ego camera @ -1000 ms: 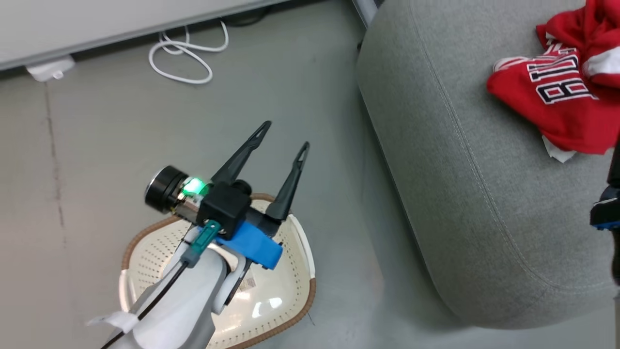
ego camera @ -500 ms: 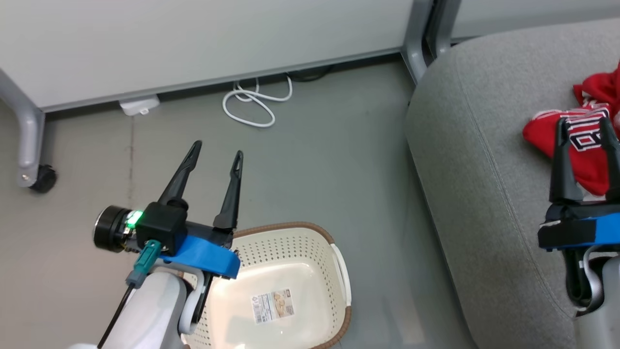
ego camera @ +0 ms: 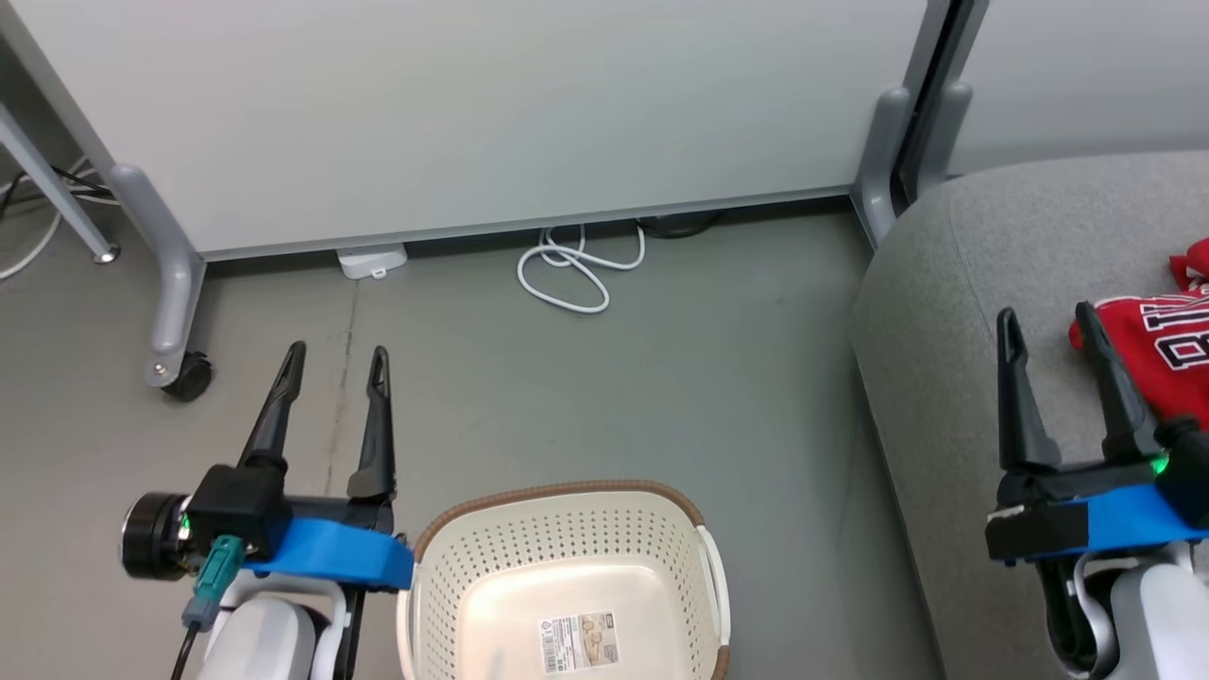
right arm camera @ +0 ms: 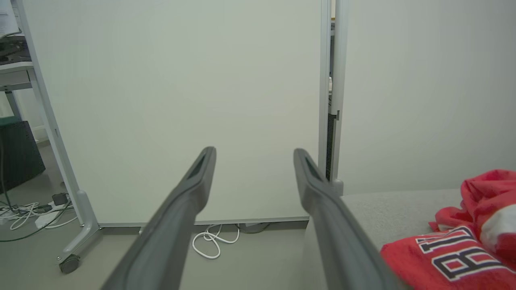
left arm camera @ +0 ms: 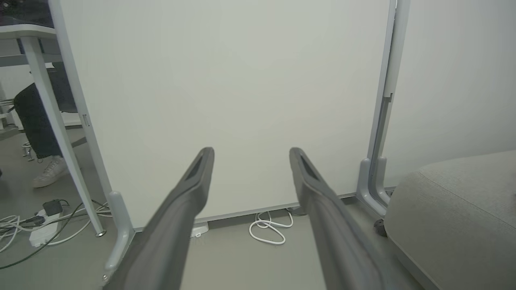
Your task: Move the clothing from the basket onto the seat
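Clothing of red fabric with black-and-white lettering lies bunched on the large grey upholstered seat and the cream perforated plastic basket stands empty on the floor, so the left hand and right hand hover with fingers apart, gripping nothing, work seemingly done.

This looks like an office or lab: a tall white partition on grey caster feet stands on a smooth grey floor, with a coiled white cable at its base, a table leg and power strip left of it and a sofa right of it.
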`<state>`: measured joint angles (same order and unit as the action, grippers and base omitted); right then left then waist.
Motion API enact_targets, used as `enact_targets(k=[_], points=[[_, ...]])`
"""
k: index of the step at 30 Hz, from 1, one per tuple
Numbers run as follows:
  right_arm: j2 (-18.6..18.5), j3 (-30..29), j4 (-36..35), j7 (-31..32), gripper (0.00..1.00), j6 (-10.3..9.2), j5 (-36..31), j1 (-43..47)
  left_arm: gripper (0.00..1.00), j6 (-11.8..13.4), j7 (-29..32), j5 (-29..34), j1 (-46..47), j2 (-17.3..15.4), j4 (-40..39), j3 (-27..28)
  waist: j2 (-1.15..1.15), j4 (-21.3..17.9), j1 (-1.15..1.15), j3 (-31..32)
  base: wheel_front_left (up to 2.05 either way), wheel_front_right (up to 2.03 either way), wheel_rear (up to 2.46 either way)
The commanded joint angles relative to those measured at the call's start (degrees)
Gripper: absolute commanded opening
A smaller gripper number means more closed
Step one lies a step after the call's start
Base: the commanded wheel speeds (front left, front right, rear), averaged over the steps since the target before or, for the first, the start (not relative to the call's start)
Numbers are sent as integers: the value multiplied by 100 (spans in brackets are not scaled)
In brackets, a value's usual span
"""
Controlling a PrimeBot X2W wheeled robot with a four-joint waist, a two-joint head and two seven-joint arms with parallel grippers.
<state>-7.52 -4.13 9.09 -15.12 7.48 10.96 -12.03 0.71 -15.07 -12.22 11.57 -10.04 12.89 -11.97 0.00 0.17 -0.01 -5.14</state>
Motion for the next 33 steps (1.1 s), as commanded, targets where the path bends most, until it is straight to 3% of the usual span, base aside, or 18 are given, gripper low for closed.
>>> enact_targets(k=[1,11,33], points=[[29,5,-38,-5,100,3,-40,108,100,4,-14,31,-87,18,-31,38,0,58,1,64,0,0,0],[253,75,-169,-5,100,3,-62,602,100,-77,-14,227,-607,161,-262,502,0,220,1,321,0,0,0],[467,242,-233,58,100,2,-170,1166,100,-228,-14,431,-937,386,-189,768,0,339,1,564,0,0,0]])
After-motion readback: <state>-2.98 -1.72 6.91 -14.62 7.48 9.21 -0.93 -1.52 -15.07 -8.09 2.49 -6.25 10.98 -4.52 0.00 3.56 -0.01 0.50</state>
